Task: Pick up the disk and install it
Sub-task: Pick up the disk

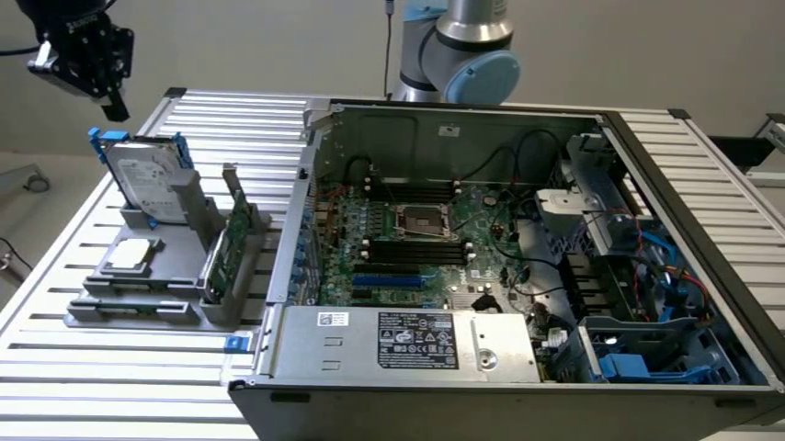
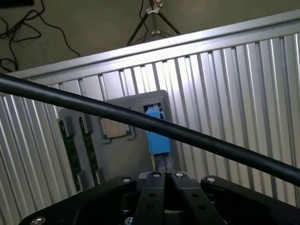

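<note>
The disk (image 1: 147, 180) is a silver-grey drive with a white label, clipped in a blue carrier. It stands on edge in a grey holder (image 1: 147, 285) at the exterior view's left. In the wrist view the disk (image 2: 156, 133) shows edge-on as a blue strip in the holder's slot. My black gripper (image 1: 113, 108) hangs in the air above the disk and a little toward the exterior view's left, apart from it. In the wrist view my gripper (image 2: 165, 174) has its fingers pressed together with nothing between them.
The holder also carries a square silver chip (image 1: 131, 257) and upright green circuit cards (image 1: 233, 248). An open computer case (image 1: 307, 211) with its motherboard (image 1: 417, 230) lies to the exterior view's right, blue drive-bay parts (image 1: 638, 363) in its near corner. A black cable (image 2: 140, 119) crosses the wrist view.
</note>
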You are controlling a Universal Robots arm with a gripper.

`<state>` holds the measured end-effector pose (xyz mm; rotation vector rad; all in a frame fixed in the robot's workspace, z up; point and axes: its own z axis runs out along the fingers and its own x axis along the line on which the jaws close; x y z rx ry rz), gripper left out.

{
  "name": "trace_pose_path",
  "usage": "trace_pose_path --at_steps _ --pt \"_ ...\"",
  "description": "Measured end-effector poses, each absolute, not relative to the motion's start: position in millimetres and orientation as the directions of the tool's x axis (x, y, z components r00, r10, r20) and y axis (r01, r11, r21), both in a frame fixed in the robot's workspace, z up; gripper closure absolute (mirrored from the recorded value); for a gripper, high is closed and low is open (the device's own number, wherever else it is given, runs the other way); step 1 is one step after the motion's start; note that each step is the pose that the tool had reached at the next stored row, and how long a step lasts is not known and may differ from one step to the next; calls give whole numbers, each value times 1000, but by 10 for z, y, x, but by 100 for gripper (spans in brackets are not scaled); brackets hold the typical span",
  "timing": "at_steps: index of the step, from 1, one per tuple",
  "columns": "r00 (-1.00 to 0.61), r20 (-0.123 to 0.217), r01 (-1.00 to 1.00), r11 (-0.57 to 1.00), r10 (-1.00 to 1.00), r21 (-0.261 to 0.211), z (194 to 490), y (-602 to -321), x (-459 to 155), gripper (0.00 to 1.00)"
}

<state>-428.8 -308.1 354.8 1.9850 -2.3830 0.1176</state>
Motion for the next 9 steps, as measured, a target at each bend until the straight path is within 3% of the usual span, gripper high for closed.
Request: trace_pose_path --at_steps 9 --pt "-75 127 -997 70 -989 -40 3549 -3081 -4298 89"
